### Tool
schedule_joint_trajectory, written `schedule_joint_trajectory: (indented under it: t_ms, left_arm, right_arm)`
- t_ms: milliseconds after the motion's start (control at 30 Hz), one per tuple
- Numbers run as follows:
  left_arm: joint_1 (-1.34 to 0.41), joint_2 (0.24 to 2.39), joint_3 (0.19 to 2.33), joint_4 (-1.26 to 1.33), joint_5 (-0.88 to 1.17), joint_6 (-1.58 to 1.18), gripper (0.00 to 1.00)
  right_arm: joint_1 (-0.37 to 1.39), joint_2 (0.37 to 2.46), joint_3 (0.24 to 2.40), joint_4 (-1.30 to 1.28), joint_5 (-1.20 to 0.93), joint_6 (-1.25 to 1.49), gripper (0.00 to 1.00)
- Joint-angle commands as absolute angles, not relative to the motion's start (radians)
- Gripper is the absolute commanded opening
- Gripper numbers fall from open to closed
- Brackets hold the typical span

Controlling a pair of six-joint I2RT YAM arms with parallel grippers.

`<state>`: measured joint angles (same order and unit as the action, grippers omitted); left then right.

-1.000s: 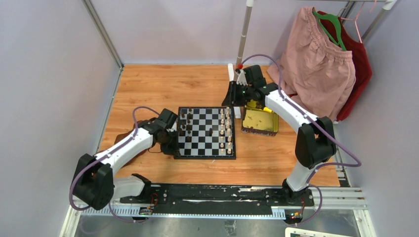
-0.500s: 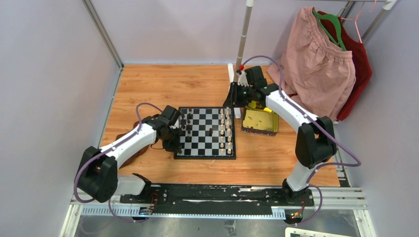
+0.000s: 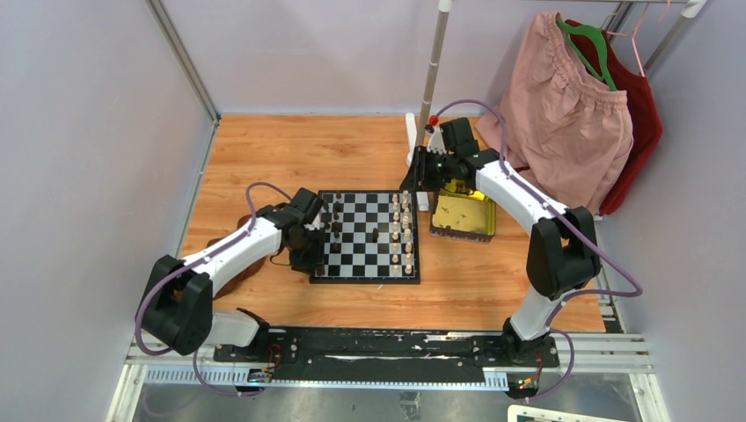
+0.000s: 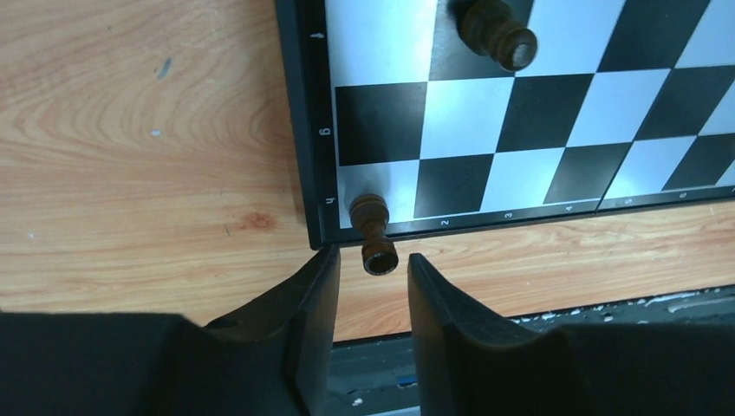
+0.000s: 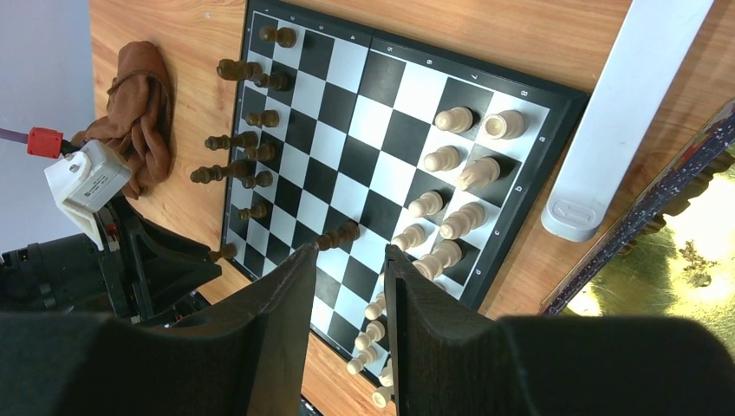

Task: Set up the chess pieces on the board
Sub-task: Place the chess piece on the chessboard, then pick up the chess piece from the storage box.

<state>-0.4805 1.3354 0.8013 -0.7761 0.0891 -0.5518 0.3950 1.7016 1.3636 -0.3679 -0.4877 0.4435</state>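
1 board lies mid-table, with cream pieces ranked along its right side; the step in hand looks like filling the dark left side. The right gripper hangs parted and empty over the far right edge. The left gripper has its jaws apart on either side of a dark rook on the near-left corner square, not touching it, and its next move, I judge, calls for backing off without tipping it.

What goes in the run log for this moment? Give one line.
left gripper: open, tips astride dark piece standing on corner square of board | right gripper: open, empty, raised near board's far right corner
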Motion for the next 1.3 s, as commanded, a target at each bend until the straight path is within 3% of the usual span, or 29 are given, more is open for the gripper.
schedule_joint_trajectory:
  t_ms: [0,300,633,933,1267]
  left_arm:
    - [-0.488,1.318,0.832,-0.812,0.057,-0.539,0.44]
    - [-0.490,1.302,0.900,-0.809,0.012,-0.538,0.53]
    - [-0.492,1.071,0.916,-0.696,0.004,-0.568,0.61]
    - [-0.491,0.917,0.861,-0.640,0.050,-0.559,0.62]
    - [-0.492,0.888,0.854,-0.652,0.055,-0.566,0.61]
  right_arm:
    - [0.378,1.704,1.358,-0.374,-0.503,0.422,0.40]
    - [0.375,1.694,1.380,-0.394,-0.472,0.402,0.40]
    - [0.331,1.639,1.404,-0.547,-0.146,0.290,0.41]
    - [0.305,1.662,1.321,-0.551,-0.066,0.299,0.40]
    - [0.301,1.687,1.231,-0.499,-0.083,0.314,0.38]
